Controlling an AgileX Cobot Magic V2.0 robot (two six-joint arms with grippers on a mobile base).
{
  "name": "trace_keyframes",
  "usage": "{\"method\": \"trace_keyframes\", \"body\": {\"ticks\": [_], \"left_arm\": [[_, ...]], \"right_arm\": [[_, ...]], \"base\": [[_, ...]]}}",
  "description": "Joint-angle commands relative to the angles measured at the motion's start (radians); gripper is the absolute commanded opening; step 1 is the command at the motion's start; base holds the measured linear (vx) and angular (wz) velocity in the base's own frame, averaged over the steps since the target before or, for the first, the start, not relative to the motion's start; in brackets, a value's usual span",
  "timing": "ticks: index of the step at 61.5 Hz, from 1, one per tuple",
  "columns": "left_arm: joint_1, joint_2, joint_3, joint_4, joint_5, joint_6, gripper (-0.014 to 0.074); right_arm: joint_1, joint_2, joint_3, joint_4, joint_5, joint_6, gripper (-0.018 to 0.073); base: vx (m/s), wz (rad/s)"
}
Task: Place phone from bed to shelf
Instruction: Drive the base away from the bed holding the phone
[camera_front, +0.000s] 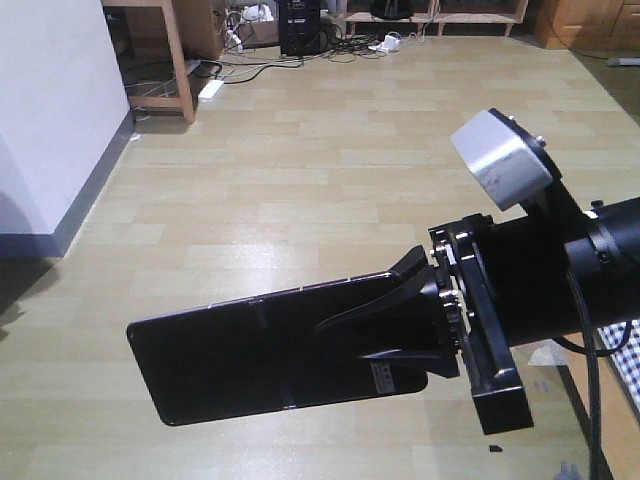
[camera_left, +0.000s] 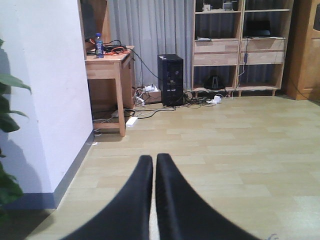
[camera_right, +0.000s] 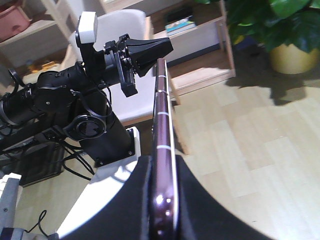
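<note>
Right gripper (camera_front: 345, 338) has its jaws clamped on the sticker end of the phone (camera_front: 250, 345), slab sticking out toward 9 o'clock, up over the floor (camera_front: 300, 200). Left gripper (camera_left: 154, 165) jaws are squeezed together.

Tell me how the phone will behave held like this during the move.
Likely slippery: the phone is glossy and the right gripper pinches only one end. Probably stiff, since it juts out flat without sagging. The long overhang might pivot if jolted.
</note>
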Motion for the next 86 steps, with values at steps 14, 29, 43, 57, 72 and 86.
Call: {"method": "trace_keyframes", "body": {"ticks": [14,29,43,57,72,86], "left_arm": [[0.003,-0.006,-0.025,-0.01,-0.073,-0.009,0.0001],[0.003,-0.006,-0.025,-0.01,-0.073,-0.009,0.0001],[0.003,-0.006,-0.025,-0.01,-0.073,-0.009,0.0001],[0.003,-0.006,-0.025,-0.01,-0.073,-0.009,0.0001],[0.003,-0.006,-0.025,-0.01,-0.073,-0.009,0.0001],[0.003,-0.006,-0.025,-0.01,-0.073,-0.009,0.0001]], "right_arm": [[-0.002,-0.025,-0.024,0.093,0.074,0.0,-0.0003],[-0.002,-0.025,-0.024,0.093,0.074,0.0,-0.0003],[-0.002,-0.025,-0.024,0.093,0.074,0.0,-0.0003],[-0.002,-0.025,-0.024,0.093,0.074,0.0,-0.0003],[-0.002,-0.025,-0.024,0.093,0.074,0.0,-0.0003],[-0.002,-0.025,-0.024,0.093,0.074,0.0,-0.0003]], "base": [[0.29,-0.08],[0.31,-0.09],[0.34,-0.06],[0.39,0.02],[0.43,0.07],[0.45,0.02]]}}
